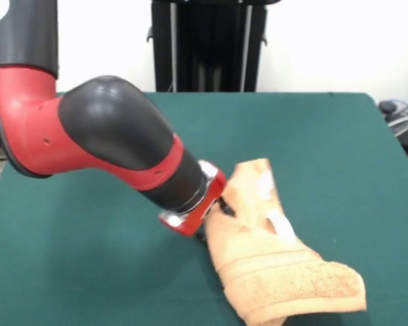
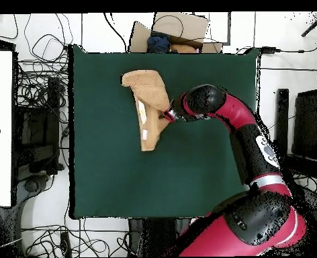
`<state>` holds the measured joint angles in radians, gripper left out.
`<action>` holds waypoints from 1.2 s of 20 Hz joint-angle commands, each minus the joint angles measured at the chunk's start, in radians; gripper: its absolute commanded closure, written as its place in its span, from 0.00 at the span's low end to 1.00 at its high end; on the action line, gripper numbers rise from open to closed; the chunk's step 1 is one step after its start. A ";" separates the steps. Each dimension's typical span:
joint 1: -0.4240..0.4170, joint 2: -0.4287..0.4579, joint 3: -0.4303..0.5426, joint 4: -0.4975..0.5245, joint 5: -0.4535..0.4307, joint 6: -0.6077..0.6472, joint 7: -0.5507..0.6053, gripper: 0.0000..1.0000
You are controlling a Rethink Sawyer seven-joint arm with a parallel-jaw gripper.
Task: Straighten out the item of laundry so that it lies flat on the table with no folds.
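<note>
The peach-orange towel (image 1: 279,265) lies folded and bunched on the green table (image 1: 88,272), right of centre. Its border bands show near the front end and white tags (image 1: 279,224) face up. Its far part rises off the cloth at my gripper (image 1: 221,206). The gripper reaches in from the left, and its tips are pressed into the towel's edge and appear shut on it, mostly hidden by the fabric. In the overhead view the towel (image 2: 148,101) is a long folded strip on the table (image 2: 107,175), with the gripper (image 2: 166,115) at its right edge.
The red and black arm (image 1: 109,136) crosses the table's left half. A black stand (image 1: 207,44) is behind the far edge. In the overhead view a cardboard box (image 2: 178,30) sits beyond the table and cables (image 2: 40,87) lie beside it.
</note>
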<state>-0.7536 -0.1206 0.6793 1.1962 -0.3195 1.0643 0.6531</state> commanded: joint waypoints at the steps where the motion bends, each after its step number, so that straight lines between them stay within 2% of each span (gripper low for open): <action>1: 0.023 0.049 0.066 0.175 0.003 0.160 -0.179 0.00; 8: 0.017 0.022 0.089 0.209 -0.001 0.170 -0.164 0.00; 10: 0.019 0.017 0.083 0.212 -0.005 0.158 -0.139 0.00; 11: 0.024 0.009 0.074 0.221 0.001 0.129 -0.085 0.00; 15: 0.029 -0.006 0.056 0.229 -0.042 0.060 -0.075 0.00; 24: 0.019 -0.020 0.049 0.236 -0.058 0.068 -0.096 0.00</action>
<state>-0.7507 -0.1245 0.7028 1.3815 -0.3213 1.1608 0.6438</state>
